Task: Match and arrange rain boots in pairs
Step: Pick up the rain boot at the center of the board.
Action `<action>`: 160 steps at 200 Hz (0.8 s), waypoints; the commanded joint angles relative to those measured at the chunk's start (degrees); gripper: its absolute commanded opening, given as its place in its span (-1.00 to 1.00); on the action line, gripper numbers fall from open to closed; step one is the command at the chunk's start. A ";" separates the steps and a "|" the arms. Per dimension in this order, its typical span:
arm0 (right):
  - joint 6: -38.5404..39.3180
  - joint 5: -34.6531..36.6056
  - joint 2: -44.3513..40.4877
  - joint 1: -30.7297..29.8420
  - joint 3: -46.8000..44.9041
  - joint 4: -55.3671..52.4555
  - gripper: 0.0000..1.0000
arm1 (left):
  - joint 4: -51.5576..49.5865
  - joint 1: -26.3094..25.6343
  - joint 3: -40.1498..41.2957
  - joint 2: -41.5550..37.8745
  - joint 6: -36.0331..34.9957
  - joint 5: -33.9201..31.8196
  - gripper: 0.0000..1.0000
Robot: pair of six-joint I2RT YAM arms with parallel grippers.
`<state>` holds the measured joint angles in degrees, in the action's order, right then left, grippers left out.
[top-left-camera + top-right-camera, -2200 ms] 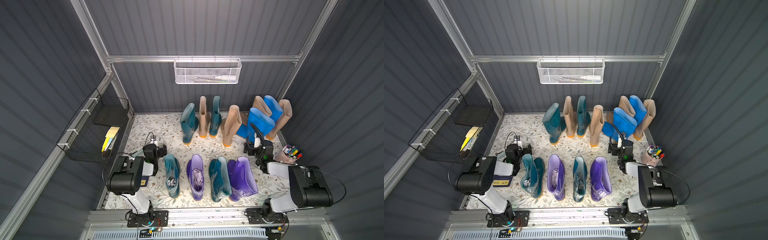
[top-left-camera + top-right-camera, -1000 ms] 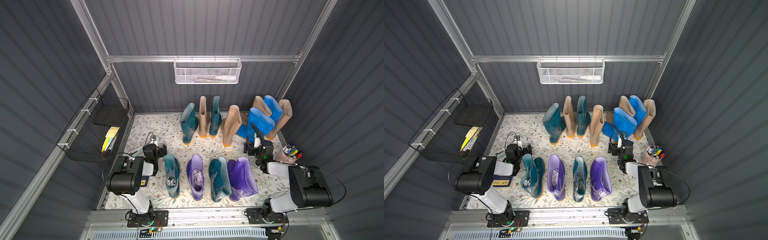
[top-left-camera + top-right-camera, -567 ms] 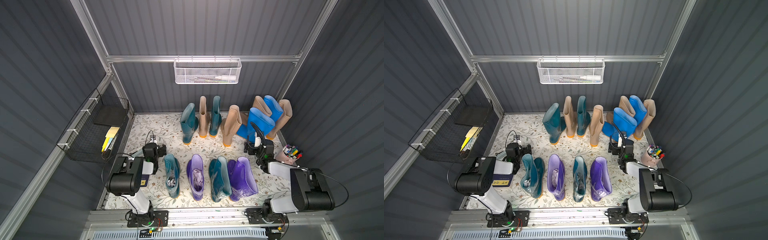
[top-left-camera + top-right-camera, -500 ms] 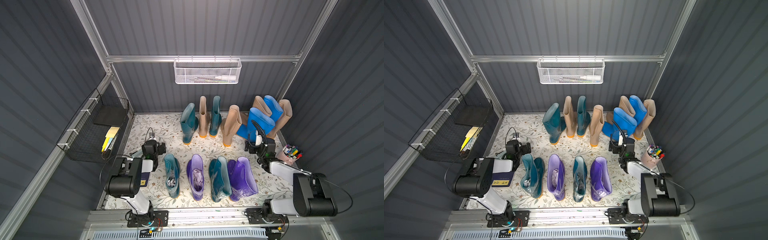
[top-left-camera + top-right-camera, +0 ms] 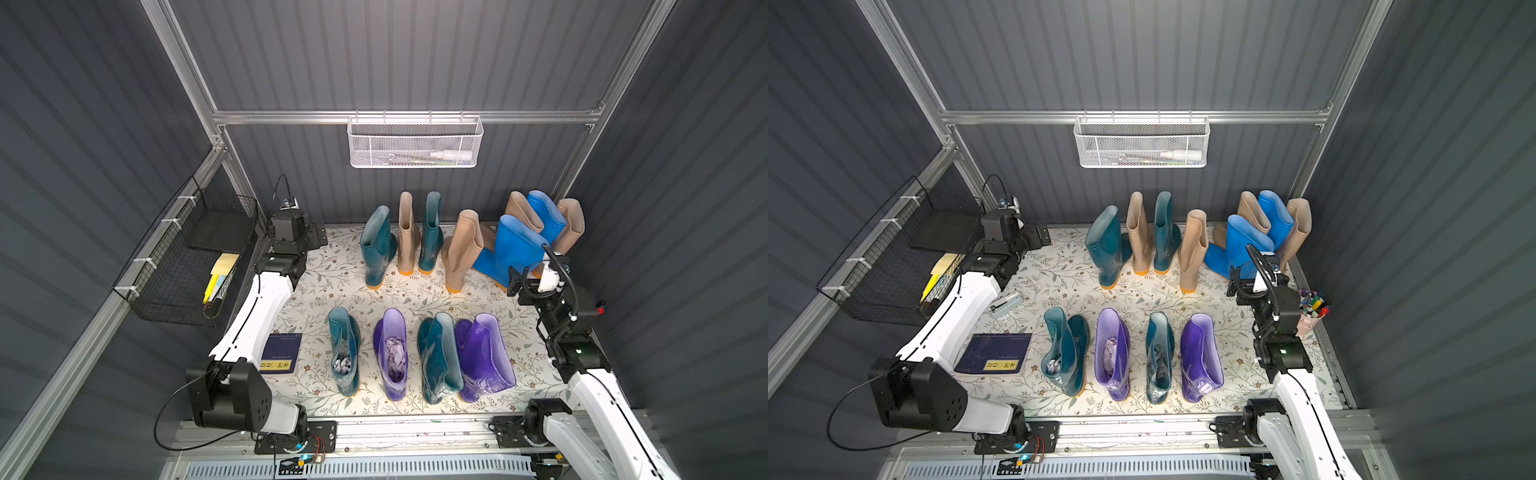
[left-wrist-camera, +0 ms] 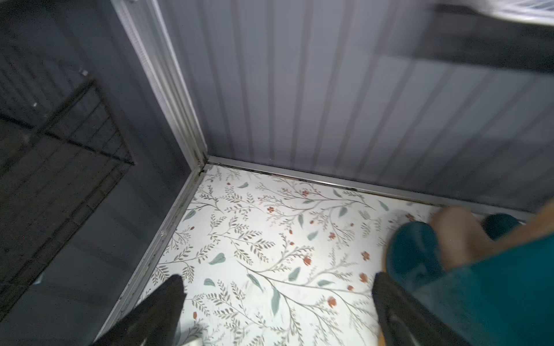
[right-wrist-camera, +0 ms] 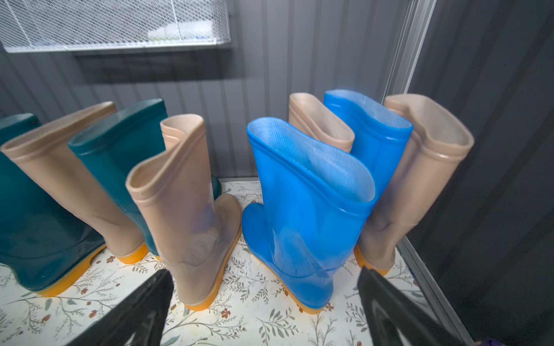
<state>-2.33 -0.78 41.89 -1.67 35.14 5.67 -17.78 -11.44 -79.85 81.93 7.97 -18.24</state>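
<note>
Blue boot (image 7: 299,209) ahead of right tool (image 7: 266,274), wide, empty; left tool (image 6: 278,277) wide beside teal boot (image 6: 413,257).

The boots (image 7: 299,215) are smooth, glossy rubber or plastic, with a ribbed lining inside. The basket (image 5: 415,145) is white-coated metal mesh; the wall panels (image 5: 415,62) are matt and ribbed, the rails (image 5: 291,117) bare metal. The worktop (image 5: 328,266) is a smooth printed sheet.

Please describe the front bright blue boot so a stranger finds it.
From the white mesh basket, look to the back right corner. The front blue boot is the nearer bright blue one; its twin sits behind, between two beige boots.
</note>
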 commanded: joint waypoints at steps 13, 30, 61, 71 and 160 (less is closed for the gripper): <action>-2.77 -6.95 5.84 -0.33 16.31 -15.58 0.98 | -15.53 -3.58 -11.09 -0.37 -1.51 7.28 0.99; -2.81 -9.77 11.83 -1.22 25.91 -26.81 0.89 | -18.06 -4.23 -15.61 1.64 -1.36 12.80 0.99; -3.13 -16.78 18.46 -3.08 35.08 -36.41 0.85 | -22.14 -6.14 -23.21 6.69 -1.39 16.57 0.99; -4.10 -19.79 19.05 -3.67 36.06 -37.45 0.86 | -23.73 -7.01 -25.86 8.76 -1.57 16.86 0.99; -7.44 -23.39 19.83 -5.21 37.19 -39.38 0.86 | -39.61 -14.38 -50.05 28.50 -3.42 12.60 0.99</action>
<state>-9.39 -22.44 62.54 -6.63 71.70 -32.99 -50.72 -24.88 -125.16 108.01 6.13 -4.03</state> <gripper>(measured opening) 0.928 0.996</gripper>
